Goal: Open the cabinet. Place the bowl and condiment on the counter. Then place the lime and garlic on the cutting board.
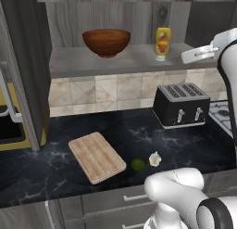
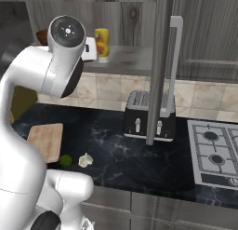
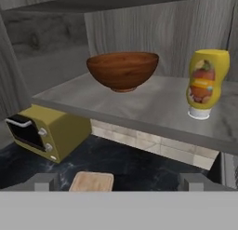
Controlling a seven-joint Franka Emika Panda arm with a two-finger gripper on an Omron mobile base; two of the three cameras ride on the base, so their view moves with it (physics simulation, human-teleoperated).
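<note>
Cabinet (image 1: 28,61): doors swung open; the lighter grey inside and its shelf are exposed in the left base view.
Bowl (image 1: 106,41): reddish-brown wood, upright on the cabinet shelf, toward the left side; nothing touches it.
Condiment (image 1: 162,43): yellow squeeze bottle, standing cap down on the same shelf, right of the bowl and well apart from it.
Claw (image 3: 121,181): in the hand view the two finger tips stand wide apart near the bottom edge with nothing between them; it is held in front of the shelf, short of both the bowl and the condiment.
Worktop (image 1: 55,163): black, white-veined, running below the cabinet.
Cutting board (image 1: 96,156): flat on the worktop, turned at an angle, near the front edge; bare.
Lime (image 1: 138,165): on the worktop just right of the cutting board, off it.
Garlic (image 1: 155,159): on the worktop just beside the lime, on its right; whether they touch, I cannot tell.
Toaster (image 1: 181,105): black, at the back of the worktop, right of the board.
Stove (image 2: 214,152): at the right end of the worktop.
Yellow oven (image 3: 46,131): on the worktop, below the shelf's left end.
</note>
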